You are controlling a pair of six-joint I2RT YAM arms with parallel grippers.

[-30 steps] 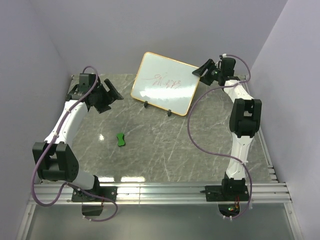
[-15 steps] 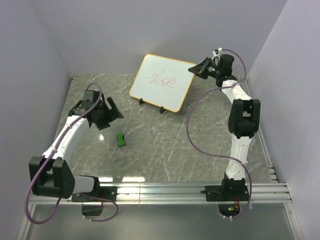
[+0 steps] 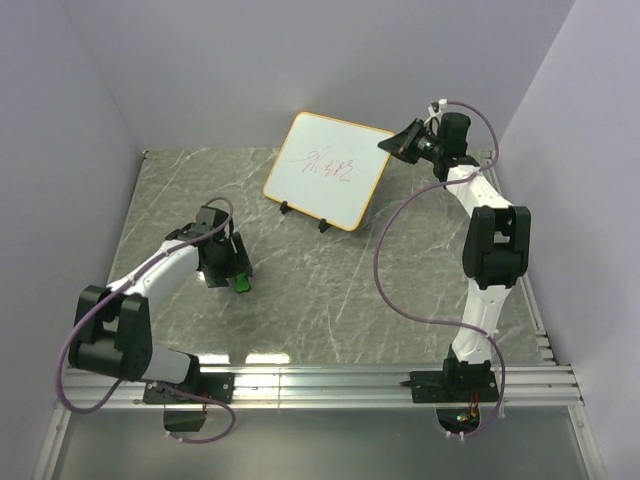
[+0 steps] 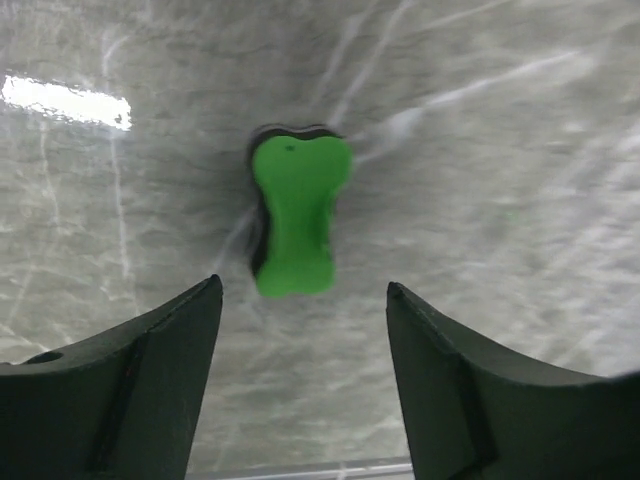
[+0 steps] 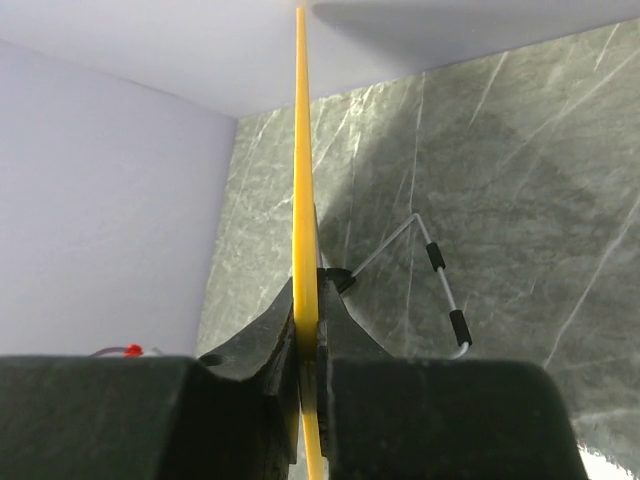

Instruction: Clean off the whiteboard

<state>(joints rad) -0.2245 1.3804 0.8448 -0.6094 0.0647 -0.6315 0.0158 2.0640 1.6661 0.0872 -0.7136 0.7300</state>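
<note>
Whiteboard (image 3: 335,195), propped near the far edge of the table (image 3: 330,290), is clamped at its upper right corner by the right gripper (image 3: 410,140). The red scribble (image 3: 330,167) is not yet wiped. The green eraser (image 4: 297,215) lies ungrasped beneath the parted left gripper (image 4: 300,330); erasure is judged unstarted.

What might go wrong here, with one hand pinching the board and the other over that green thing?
The right hand grips the whiteboard only by its thin edge, so wiping pressure might twist or tip it. The left hand hangs open over the small green eraser; closing off-centre might skid it away.
</note>
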